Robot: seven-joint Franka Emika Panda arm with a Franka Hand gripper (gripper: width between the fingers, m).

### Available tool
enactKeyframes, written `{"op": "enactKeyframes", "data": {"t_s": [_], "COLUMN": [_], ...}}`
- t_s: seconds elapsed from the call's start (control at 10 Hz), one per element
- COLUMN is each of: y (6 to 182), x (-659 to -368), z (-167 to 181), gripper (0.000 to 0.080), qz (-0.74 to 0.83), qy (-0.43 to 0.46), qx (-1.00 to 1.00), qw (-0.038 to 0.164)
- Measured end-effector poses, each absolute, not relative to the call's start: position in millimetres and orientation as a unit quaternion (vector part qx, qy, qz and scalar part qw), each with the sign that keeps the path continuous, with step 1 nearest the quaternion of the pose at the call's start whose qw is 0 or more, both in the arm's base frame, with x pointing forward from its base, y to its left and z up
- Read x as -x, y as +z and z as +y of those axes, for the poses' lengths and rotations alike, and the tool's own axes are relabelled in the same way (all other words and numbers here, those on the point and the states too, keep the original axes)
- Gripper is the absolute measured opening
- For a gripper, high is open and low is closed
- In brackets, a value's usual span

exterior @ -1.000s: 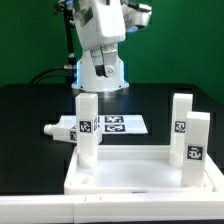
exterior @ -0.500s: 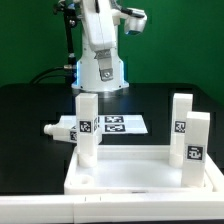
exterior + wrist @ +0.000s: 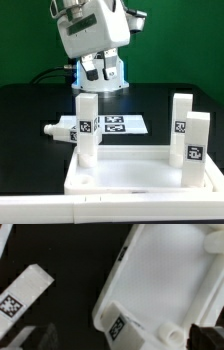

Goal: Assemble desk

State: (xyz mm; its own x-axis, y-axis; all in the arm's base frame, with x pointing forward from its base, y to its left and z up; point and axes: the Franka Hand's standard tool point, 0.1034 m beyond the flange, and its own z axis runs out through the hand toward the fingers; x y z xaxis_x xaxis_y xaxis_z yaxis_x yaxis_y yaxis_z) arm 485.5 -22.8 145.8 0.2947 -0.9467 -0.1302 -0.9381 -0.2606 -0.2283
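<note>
White tabletop (image 3: 140, 182), four legs (image 3: 87, 125) (one flat)

The arm (image 3: 100, 12) stands at the back of the scene, a little toward the exterior view's left. Its white wrist block (image 3: 88, 32) is held high and canted, with one side lower than the other. Beneath the block the pincer (image 3: 96, 67) hangs raised and points roughly downward. Its dark fingers (image 3: 28, 335) show as blurred shapes at two corners of the wrist view, wide apart, so the jaws stand open and grip nothing.
</note>
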Motion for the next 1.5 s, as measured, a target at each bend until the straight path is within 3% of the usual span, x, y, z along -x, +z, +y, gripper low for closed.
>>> {"op": "enactKeyframes", "data": {"t_s": [0.3, 1.2, 1.5], "y": [143.5, 142.4, 142.2], "x": [-484.9, -482.8, -482.6], "z": [-22.1, -32.4, -32.4], "gripper": [0.0649, 0.0649, 0.0649], "qz": [0.645, 0.33, 0.323], "qy": [-0.006, -0.049, -0.05], "qx": [0.754, 0.935, 0.938], "qw": [0.128, 0.117, 0.117]}}
